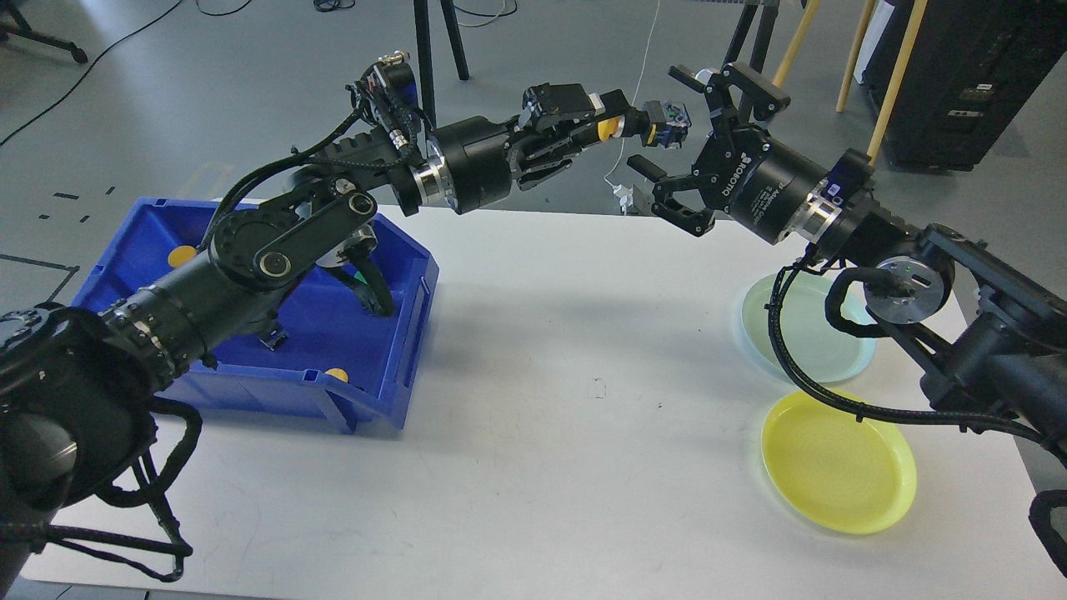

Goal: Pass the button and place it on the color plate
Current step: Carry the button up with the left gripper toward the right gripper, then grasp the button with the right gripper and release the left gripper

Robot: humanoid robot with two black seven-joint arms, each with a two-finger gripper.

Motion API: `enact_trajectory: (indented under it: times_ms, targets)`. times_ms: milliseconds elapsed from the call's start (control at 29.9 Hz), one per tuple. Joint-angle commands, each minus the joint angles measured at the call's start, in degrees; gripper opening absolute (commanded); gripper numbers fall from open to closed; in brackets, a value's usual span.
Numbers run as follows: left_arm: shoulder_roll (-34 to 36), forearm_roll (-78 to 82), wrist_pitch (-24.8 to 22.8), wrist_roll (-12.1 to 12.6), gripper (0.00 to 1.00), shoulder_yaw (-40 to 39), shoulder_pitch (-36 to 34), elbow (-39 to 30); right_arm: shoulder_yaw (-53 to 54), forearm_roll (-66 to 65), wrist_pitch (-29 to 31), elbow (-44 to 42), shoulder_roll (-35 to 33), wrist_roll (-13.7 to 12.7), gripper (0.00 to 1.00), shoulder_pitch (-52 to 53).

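Note:
My left gripper (pixel 617 125) is shut on a yellow push button (pixel 613 127) with a black and blue base (pixel 669 123), held high above the table's far edge. My right gripper (pixel 679 137) is open, its fingers spread above and below the button's blue base, close to it but apart. A yellow plate (pixel 838 460) lies at the front right of the table. A pale green plate (pixel 807 329) lies behind it, partly hidden by my right arm's cable.
A blue bin (pixel 392 358) stands at the left of the table with more buttons inside, mostly hidden by my left arm; yellow ones show (pixel 336 374). Tripod legs and stands rise on the floor beyond the table's far edge.

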Motion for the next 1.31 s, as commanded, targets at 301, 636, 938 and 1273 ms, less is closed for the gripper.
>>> enact_trajectory:
  times_ms: [301, 636, 938, 1273]
  targets:
    - [-0.08, -0.01, 0.0, 0.0, 0.12, -0.04, -0.09, 0.0, -2.44, -4.68, 0.0, -0.4, 1.6, -0.01, 0.01, 2.11]
    - [0.0, -0.01, 0.0, 0.0, 0.15, -0.04, 0.0, 0.0, -1.47, -4.51, 0.0, -0.4, 1.25, -0.01, 0.0, 2.11]
    - [-0.08, -3.25, 0.0, 0.0, 0.82, -0.83, 0.97, 0.0, 0.28, -4.33, 0.0, -0.14, -0.59, -0.01, 0.0, 1.67]
    - [5.61, -3.79, 0.0, 0.0, 0.87, -2.86, 1.84, -0.79, 10.29, 1.45, -2.42, 5.3, -7.53, -0.27, 0.0, -11.74]
